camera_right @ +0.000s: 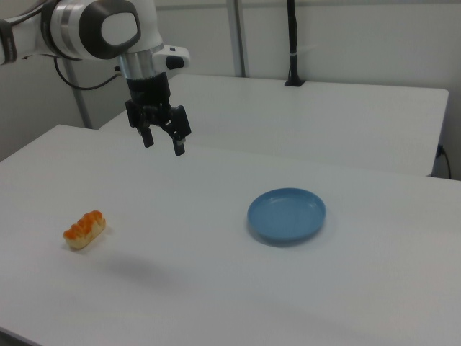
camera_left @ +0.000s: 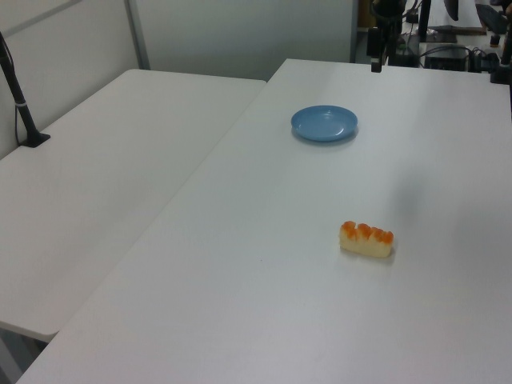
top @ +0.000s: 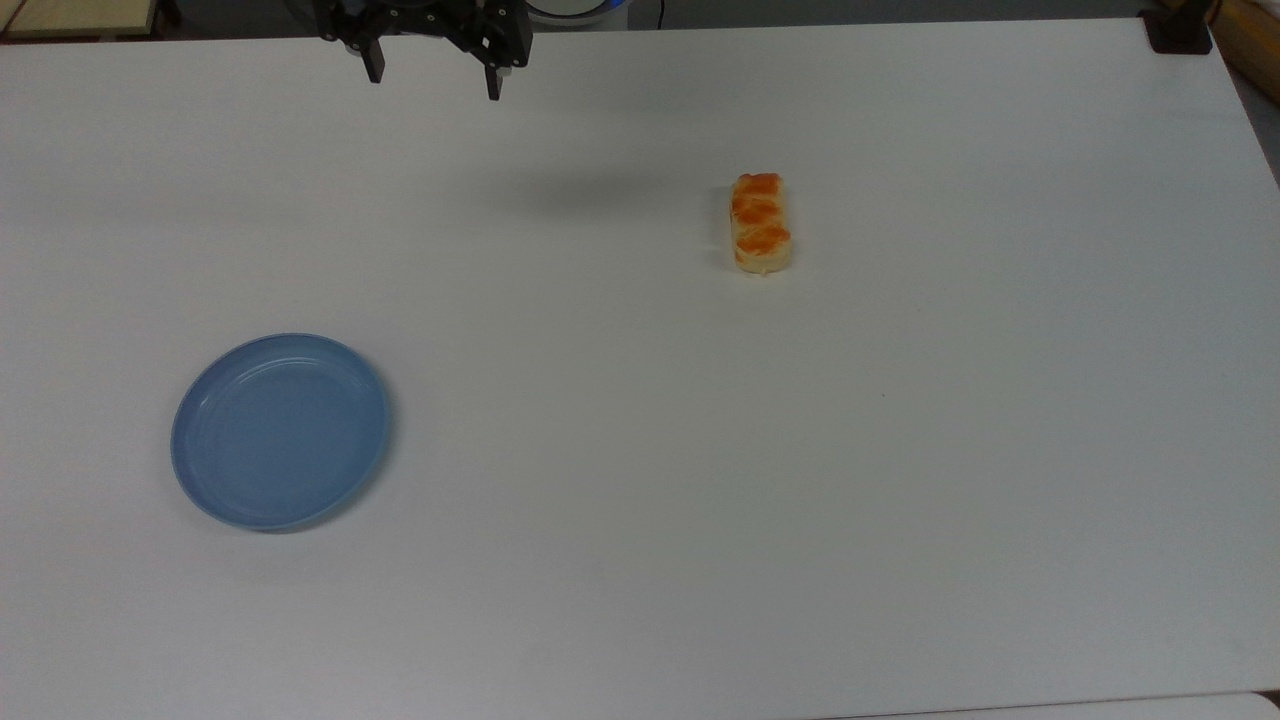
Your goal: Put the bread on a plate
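The bread (top: 762, 223), a small cream roll with orange-brown patches, lies on the white table right of centre in the top view; it also shows in the left view (camera_left: 367, 238) and in the right view (camera_right: 85, 228). The light-blue plate (top: 280, 430) sits bare at the top view's lower left, and appears as well in the left view (camera_left: 324, 123) and the right view (camera_right: 287, 214). My gripper (top: 433, 84) hangs open high above the table near its far edge, well away from both; the right view shows the gripper (camera_right: 163, 143) with its fingers spread and nothing between them.
A second white table (camera_left: 104, 184) adjoins at the left view's left, with a black pole (camera_left: 18, 100) clamped to it. A black clamp (top: 1178, 30) sits at the top view's upper right table corner. Wide bare tabletop lies between bread and plate.
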You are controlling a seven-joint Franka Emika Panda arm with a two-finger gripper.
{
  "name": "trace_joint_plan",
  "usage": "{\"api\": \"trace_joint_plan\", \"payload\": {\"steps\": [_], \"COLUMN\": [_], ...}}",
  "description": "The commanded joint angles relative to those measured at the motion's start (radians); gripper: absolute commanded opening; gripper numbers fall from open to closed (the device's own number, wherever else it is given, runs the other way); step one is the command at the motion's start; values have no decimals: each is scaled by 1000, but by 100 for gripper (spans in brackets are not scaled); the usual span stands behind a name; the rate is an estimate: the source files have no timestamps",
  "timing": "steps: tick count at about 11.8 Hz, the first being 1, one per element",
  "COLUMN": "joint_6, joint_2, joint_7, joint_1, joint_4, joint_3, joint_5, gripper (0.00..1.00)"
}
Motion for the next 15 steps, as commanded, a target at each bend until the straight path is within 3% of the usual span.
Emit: {"api": "trace_joint_plan", "payload": {"steps": [1,5,13,15], "joint_6": [-13,-16,-1,34], "joint_2": [-26,-43,-110,-104], "joint_7": [-19,-19,-4,106], "joint_1": [6,34,150,212], "joint_4": [-17,-31,-173,-193], "joint_3": [-7,-3,6,7], "joint_5": [0,0,1,1], "gripper": [100,100,100,100]}}
